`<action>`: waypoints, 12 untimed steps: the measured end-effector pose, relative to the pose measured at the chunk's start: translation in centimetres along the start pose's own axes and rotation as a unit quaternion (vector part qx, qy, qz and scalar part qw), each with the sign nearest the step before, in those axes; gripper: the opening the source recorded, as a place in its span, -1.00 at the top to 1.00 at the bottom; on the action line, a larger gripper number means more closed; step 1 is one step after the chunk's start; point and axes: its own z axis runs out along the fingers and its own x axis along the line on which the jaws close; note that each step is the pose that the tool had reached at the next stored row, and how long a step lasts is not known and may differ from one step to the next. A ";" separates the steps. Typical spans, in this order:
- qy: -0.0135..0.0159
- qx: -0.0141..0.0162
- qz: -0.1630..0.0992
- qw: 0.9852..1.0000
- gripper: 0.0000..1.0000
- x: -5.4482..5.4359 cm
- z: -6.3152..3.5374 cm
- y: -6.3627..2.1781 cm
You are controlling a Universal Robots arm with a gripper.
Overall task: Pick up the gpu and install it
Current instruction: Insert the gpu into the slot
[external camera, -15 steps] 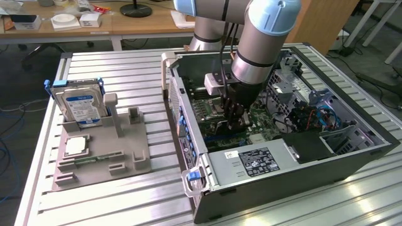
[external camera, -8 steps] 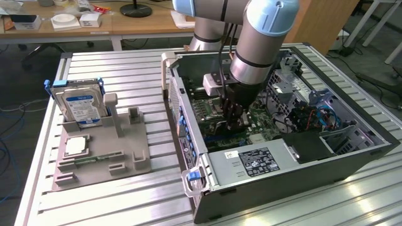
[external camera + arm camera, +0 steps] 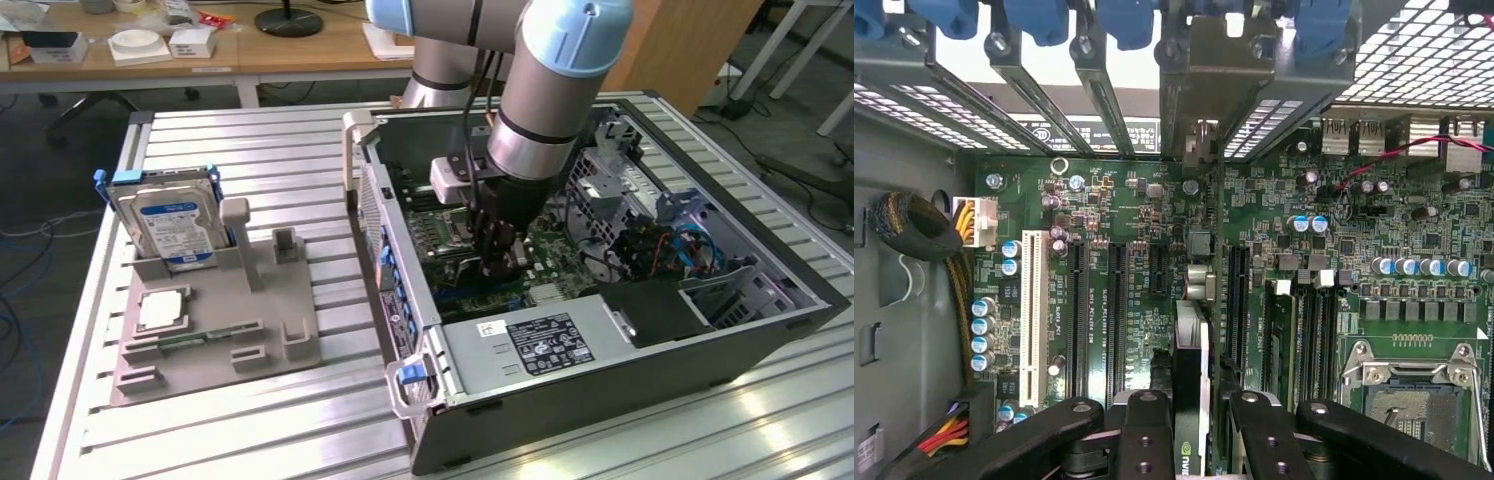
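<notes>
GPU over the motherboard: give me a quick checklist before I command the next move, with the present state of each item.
1. gpu held between the gripper fingers: ok, card seen edge-on.
2. Gripper inside the open computer case: ok.
3. Card above the motherboard expansion slots: ok.
4. Card bracket in line with rear slot opening: cannot tell.
5. Card edge seated in a slot: cannot tell.
6. Hard drive standing in the holder outside the case, out of the way: ok.
</notes>
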 end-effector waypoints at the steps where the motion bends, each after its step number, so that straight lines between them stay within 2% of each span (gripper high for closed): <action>1: 0.000 0.000 0.000 1.000 0.47 0.0 0.00 0.00; 12: 0.000 -0.001 0.000 1.000 0.47 0.0 -0.06 -0.08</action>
